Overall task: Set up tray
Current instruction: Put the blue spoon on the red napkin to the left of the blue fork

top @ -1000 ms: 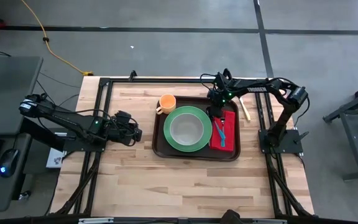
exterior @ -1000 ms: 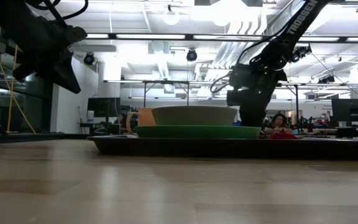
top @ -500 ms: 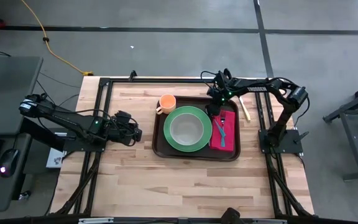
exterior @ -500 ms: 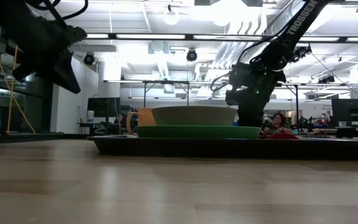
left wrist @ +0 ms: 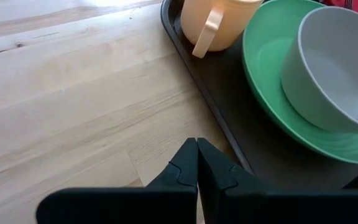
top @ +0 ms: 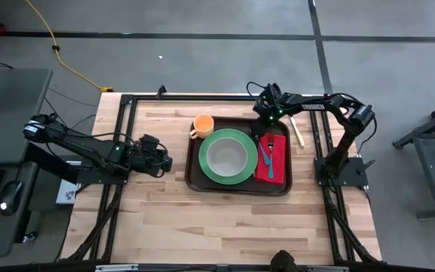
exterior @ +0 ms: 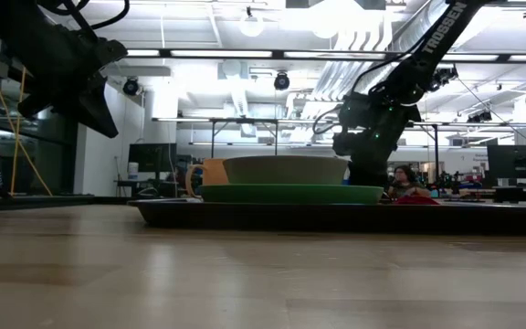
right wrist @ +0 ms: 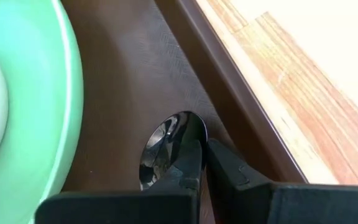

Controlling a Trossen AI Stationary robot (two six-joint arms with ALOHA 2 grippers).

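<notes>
On the wooden desk [top: 225,219], the tray [top: 236,187] is lying near the middle, carrying a green plate [top: 228,156] with a grey bowl [top: 226,156] sitting on it, an orange cup [top: 202,125] at the far left corner, and a red napkin [top: 276,157] along its right side. A blue fork [top: 268,160] is resting on the napkin. The right end effector [top: 264,132] is hanging over the tray's far right corner, its fingers clenched together with a shiny spoon bowl [right wrist: 166,146] lying on the tray floor just past the fingertips, beside the plate's rim. The left end effector [top: 166,160] is waiting just left of the tray, fingers pressed together and holding nothing.
</notes>
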